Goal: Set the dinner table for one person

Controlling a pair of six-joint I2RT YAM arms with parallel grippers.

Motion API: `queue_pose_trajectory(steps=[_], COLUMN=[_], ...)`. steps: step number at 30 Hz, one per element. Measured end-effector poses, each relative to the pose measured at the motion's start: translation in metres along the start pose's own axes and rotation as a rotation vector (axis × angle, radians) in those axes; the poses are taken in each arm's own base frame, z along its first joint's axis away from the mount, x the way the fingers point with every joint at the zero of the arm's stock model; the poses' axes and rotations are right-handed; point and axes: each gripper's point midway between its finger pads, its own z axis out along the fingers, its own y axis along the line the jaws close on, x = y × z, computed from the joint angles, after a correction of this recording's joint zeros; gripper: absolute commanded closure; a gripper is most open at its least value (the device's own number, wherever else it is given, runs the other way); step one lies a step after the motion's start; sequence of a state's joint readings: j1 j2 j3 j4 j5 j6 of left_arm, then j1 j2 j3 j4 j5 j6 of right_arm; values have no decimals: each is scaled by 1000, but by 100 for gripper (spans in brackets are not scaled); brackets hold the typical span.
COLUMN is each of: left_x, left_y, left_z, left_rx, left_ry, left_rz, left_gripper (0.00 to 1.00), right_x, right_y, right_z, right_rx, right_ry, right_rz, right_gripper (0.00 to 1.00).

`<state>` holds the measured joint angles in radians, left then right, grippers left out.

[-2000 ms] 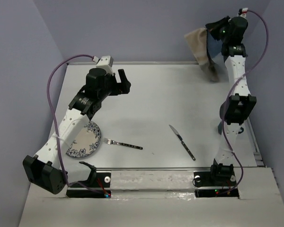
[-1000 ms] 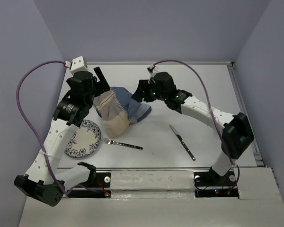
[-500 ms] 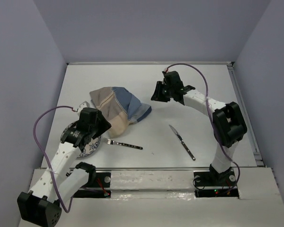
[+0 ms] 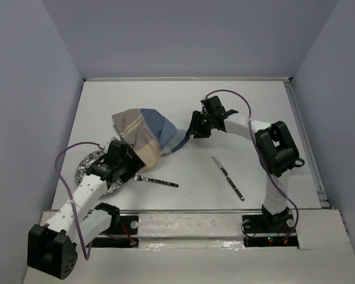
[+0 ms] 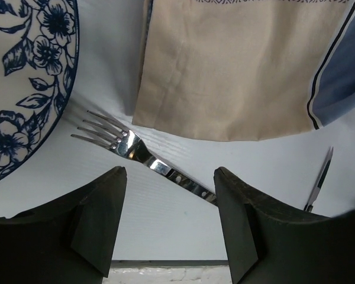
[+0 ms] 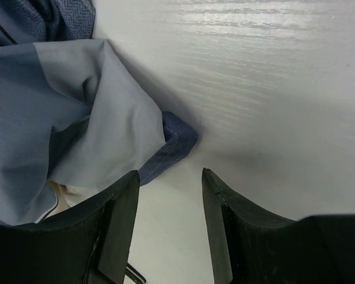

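The dinner table (image 4: 254, 106) is a white tabletop. A crumpled blue-and-beige placemat (image 4: 143, 135) lies left of its middle. A blue floral plate (image 4: 89, 168) sits at the near left, partly under my left arm. A fork (image 4: 157, 180) lies just right of the plate, and a knife (image 4: 228, 177) further right. My left gripper (image 4: 132, 170) hovers open over the fork (image 5: 139, 152), nothing between its fingers (image 5: 100, 219). My right gripper (image 4: 195, 128) stands open beside the placemat's dark blue corner (image 6: 178, 139), not touching it.
The table's near edge (image 5: 165, 269) runs just below the left fingers. The knife tip (image 5: 322, 174) shows at the right of the left wrist view. Purple walls enclose the table on three sides.
The placemat came from the back right and was let go left of centre. The left arm dropped toward the plate and fork. The right gripper moved to the placemat's right corner.
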<state>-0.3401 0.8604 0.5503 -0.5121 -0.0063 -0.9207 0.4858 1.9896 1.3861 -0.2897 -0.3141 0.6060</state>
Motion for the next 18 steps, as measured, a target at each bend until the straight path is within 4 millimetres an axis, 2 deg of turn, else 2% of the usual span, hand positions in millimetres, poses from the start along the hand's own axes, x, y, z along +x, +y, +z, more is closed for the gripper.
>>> queue_pose_trajectory(steps=[7, 15, 18], left_x=[6, 25, 32], left_y=[-13, -6, -11], left_z=[17, 27, 28], left_rx=[32, 31, 38], left_ry=[50, 106, 122], left_rz=[-42, -107, -97], left_gripper=[28, 23, 22], right_x=[14, 22, 24], right_y=[-2, 12, 15], right_z=[1, 4, 7], right_rx=[-24, -120, -151], right_ry=[40, 90, 104], right_rz=[10, 0, -9], right_gripper=[46, 45, 44])
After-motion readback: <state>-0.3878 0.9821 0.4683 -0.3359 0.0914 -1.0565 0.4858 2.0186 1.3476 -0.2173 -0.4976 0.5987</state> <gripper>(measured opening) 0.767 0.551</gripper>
